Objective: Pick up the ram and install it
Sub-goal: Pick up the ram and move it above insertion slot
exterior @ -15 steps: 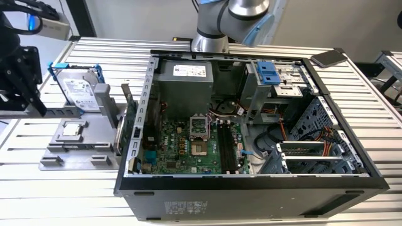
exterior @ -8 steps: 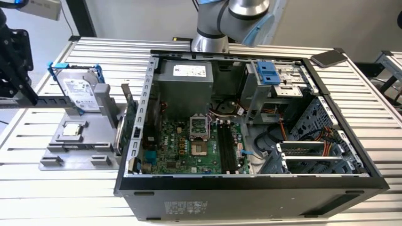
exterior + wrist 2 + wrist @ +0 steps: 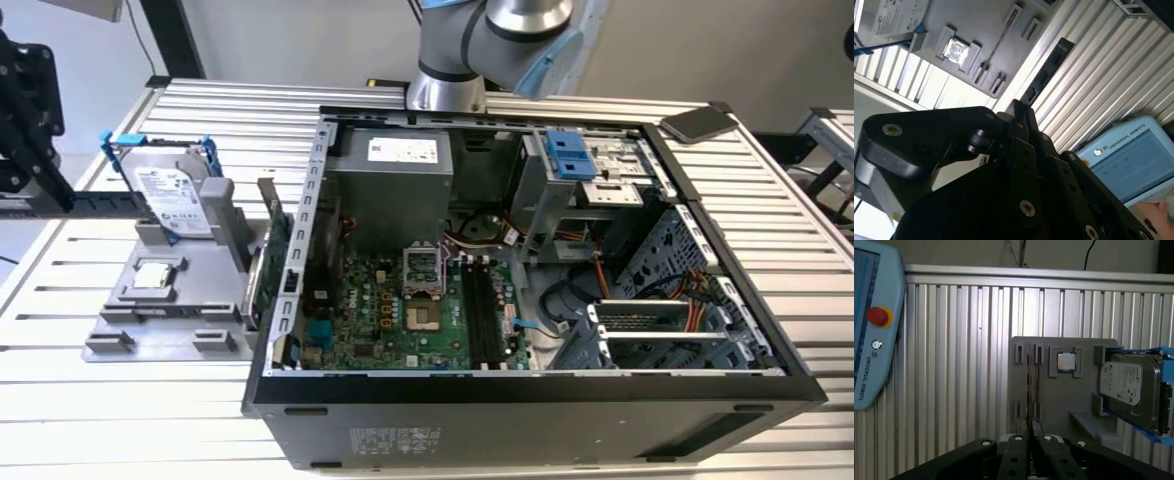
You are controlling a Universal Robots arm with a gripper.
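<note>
The ram (image 3: 110, 202) is a thin dark stick, and my black gripper (image 3: 54, 203) is shut on the middle of it at the exterior view's far left. It sticks out level toward the hard drive (image 3: 176, 195) on the grey holder (image 3: 160, 320). In the second wrist view the ram (image 3: 1048, 69) juts out flat from the gripper (image 3: 1021, 112). The first wrist view has the ram (image 3: 1029, 390) edge-on, rising from the gripper (image 3: 1029, 439) over the holder (image 3: 1054, 400). Long black slots (image 3: 483, 315) lie on the green board (image 3: 387, 315) in the open computer case (image 3: 534, 395).
The holder also carries a square processor chip (image 3: 156, 275) and an upright green card (image 3: 274, 250). A teach pendant (image 3: 869, 325) lies on the slatted table (image 3: 80, 420), with a hand (image 3: 1160, 209) at it. A phone (image 3: 698, 124) lies beyond the case. The arm's base (image 3: 447, 90) stands behind the case.
</note>
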